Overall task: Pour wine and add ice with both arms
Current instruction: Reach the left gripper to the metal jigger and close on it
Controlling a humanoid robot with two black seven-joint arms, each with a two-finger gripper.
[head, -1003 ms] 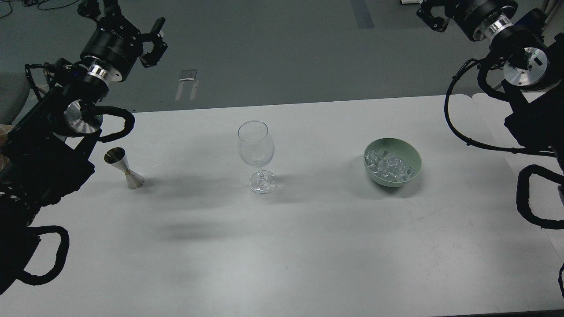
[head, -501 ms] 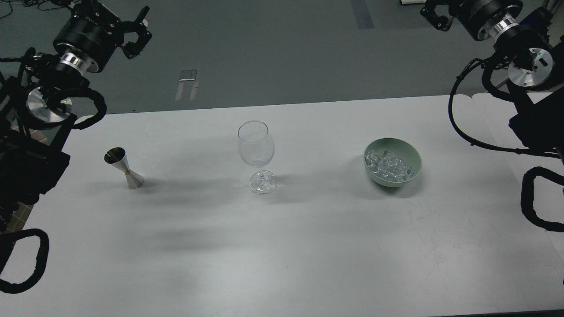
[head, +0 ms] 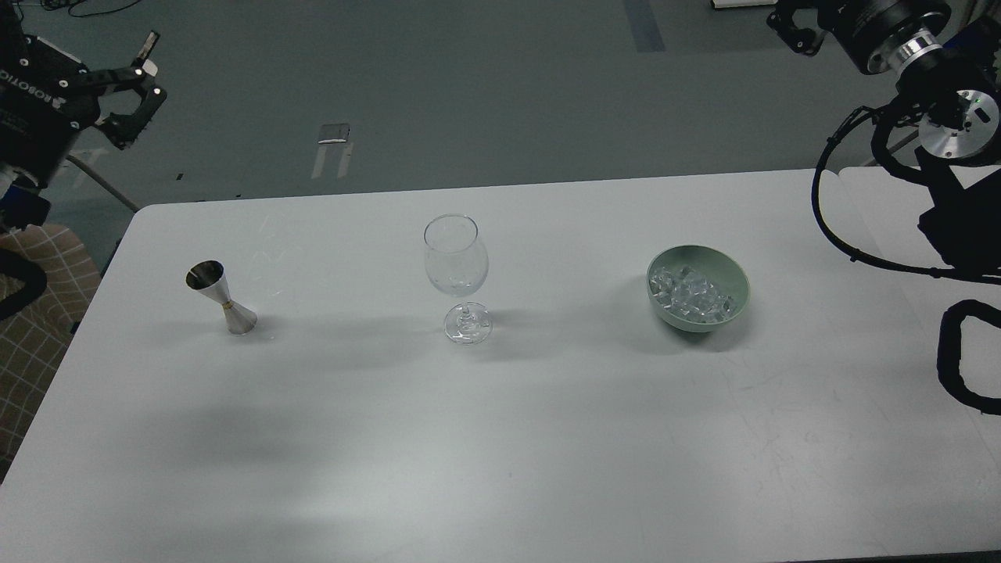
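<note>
An empty clear wine glass stands upright at the middle of the white table. A steel jigger stands to its left. A pale green bowl to its right holds several clear ice cubes. My left gripper is open and empty at the top left, beyond the table's far left corner and well away from the jigger. My right gripper is at the top right edge, far behind the bowl; it is dark and partly cut off.
My right arm's black cable loops hang over the table's right end. A chequered brown surface lies off the table's left edge. Grey floor lies behind the table.
My left arm has swung left and back off the table, uncovering its left corner. My right arm has drifted slightly right. Glass, jigger and bowl have not moved.
</note>
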